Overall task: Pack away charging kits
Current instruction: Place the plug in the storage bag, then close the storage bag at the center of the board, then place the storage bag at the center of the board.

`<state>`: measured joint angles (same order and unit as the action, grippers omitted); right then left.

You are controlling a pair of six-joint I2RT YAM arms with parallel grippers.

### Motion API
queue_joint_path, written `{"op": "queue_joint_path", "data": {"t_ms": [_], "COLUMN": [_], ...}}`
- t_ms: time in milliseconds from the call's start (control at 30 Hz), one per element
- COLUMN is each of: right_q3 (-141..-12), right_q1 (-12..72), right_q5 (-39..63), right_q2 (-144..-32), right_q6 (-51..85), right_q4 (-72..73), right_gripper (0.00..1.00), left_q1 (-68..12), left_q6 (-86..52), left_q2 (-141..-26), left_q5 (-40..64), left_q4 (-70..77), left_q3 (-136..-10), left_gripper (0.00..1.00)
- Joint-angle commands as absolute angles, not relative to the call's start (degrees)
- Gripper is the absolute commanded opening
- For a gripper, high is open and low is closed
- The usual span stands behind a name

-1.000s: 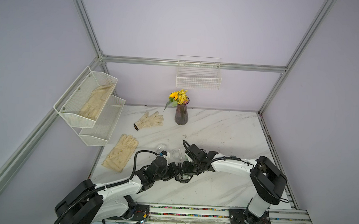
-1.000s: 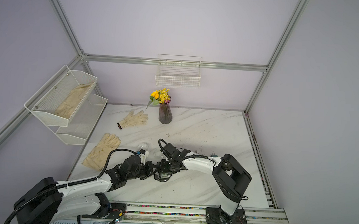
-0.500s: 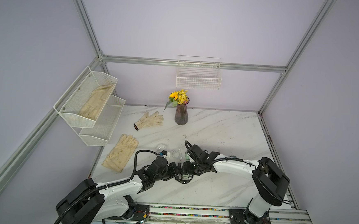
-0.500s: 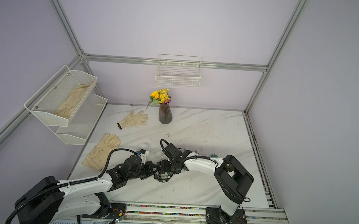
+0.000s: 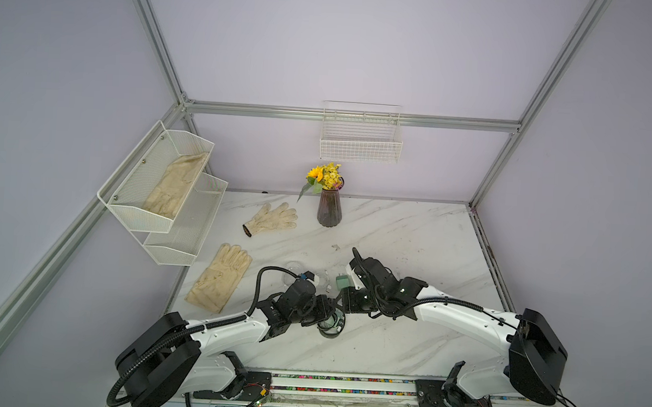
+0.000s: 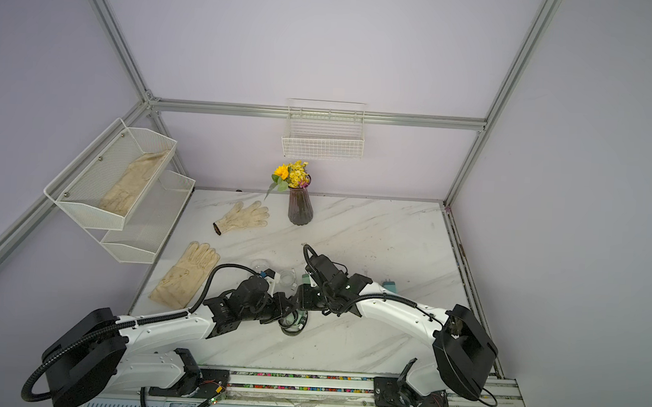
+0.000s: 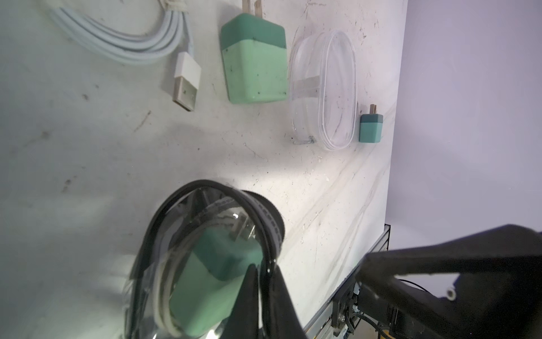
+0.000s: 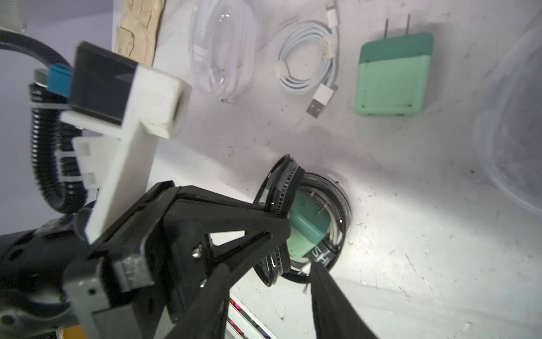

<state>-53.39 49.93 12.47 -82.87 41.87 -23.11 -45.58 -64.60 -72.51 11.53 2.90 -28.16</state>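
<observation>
One light adapter (image 7: 211, 273) and springy cable (image 7: 162, 296) sit in the case (image 7: 265, 214) on the counter (image 8: 410, 205); your left gripper (image 7: 262, 268) pinches its lid (image 8: 289, 179), likely floppy, right gripper (image 8: 268, 270) spread, so hold the stiffer zipper rim (image 8: 346, 205).

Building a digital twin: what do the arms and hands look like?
Left arm and right arm: white shells, black joints, bulky black shoulder housings, black cables looping along them. Left hand and right hand: black, with slim tapered fingers. A white bracket with a blue connector sits on the left wrist.
</observation>
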Motion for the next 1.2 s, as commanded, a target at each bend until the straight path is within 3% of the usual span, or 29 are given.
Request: {"op": "queue_joint_path", "data": {"t_ms": [0,433,533,700,867,1167], "right_q3": [-49.6,-42.8,-42.2,-40.7,-39.4,-41.0], "right_q1": [49.3,44.5,44.5,44.6,44.6,45.8], "right_q5": [11.8,16.4,17.7,19.5,20.8,22.4], "right_q2": [-82.9,-74.9,-74.3,-74.5,-76.3,-80.2], "right_q6": [40.4,39.3,39.9,41.3,42.5,42.9], "right_q4": [-21.0,-16.9,-15.8,-13.1,-10.7,-8.6], "right_gripper": [0.40,0.40,0.42,0.43,0.43,0.44], "left_q1": [-46.8,-51.5,-51.9,-51.7,-50.9,-46.2], "left_q6": [-61.5,-58.7,-58.6,-57.1,-54.8,-54.7], "left_q2": [-73.8,-80.4,-82.9,-77.5,-71.8,-63.7], "left_q5": [11.6,12.3,12.6,10.2,8.9,10.7], "left_q4": [-0.1,-3.4,-3.4,-6.7,-11.1,-12.2], "left_q3": [-34.1,-40.5,-41.2,-41.3,-41.0,-37.4], "left_gripper": [0.10,0.13,0.24,0.57,0.77,0.79]}}
